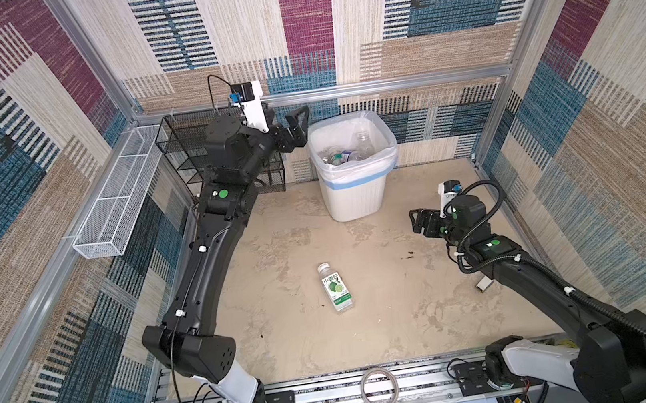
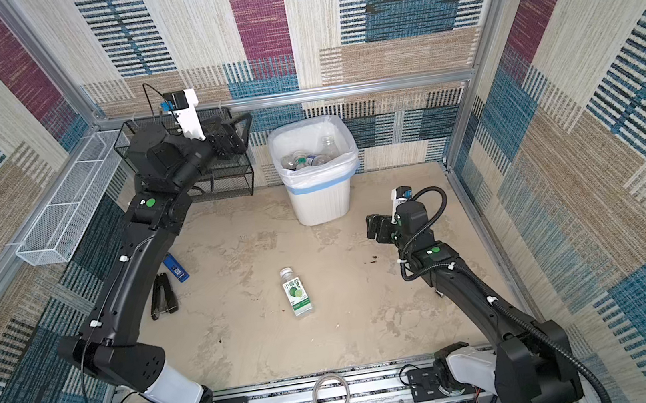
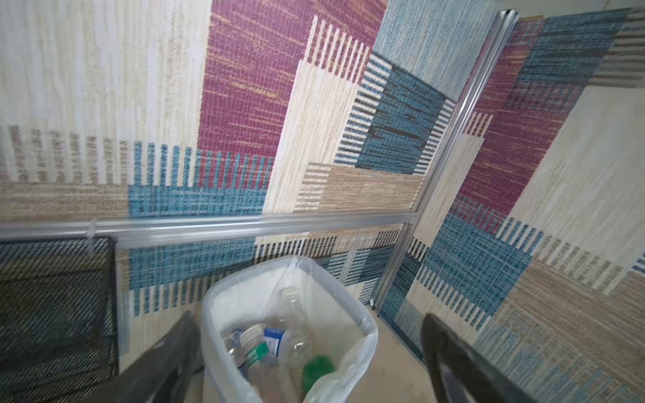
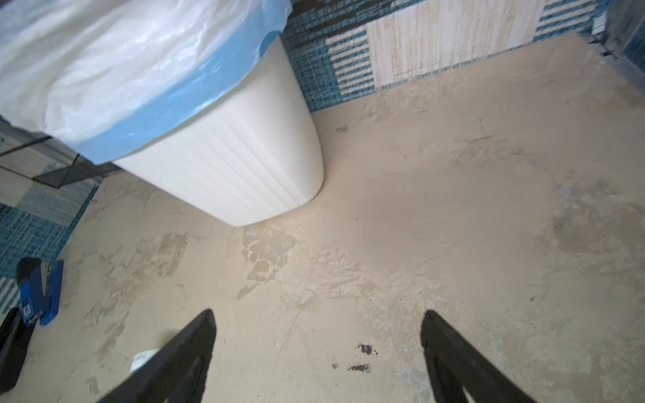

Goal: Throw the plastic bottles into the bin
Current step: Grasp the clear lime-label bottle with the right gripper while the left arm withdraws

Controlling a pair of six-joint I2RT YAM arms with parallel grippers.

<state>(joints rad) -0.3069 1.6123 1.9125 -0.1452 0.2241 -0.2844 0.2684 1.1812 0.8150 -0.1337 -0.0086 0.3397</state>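
Hanging just left of the rim of the bin (image 1: 354, 198) in both top views, the left gripper (image 1: 296, 130) has its jaws spread wide and empty (its wrist view shows both fingers apart with nothing between them). Several clear plastic bottles (image 1: 342, 154) lie inside the lined bin, a green bottle (image 3: 316, 370) cap among them. One lime-labelled bottle (image 1: 336, 288) with a white cap lies on its side on the beige tabletop (image 1: 391, 328), well apart from both grippers. Right gripper (image 1: 420, 222): jaws spread, empty, held over bare tabletop near the bin.
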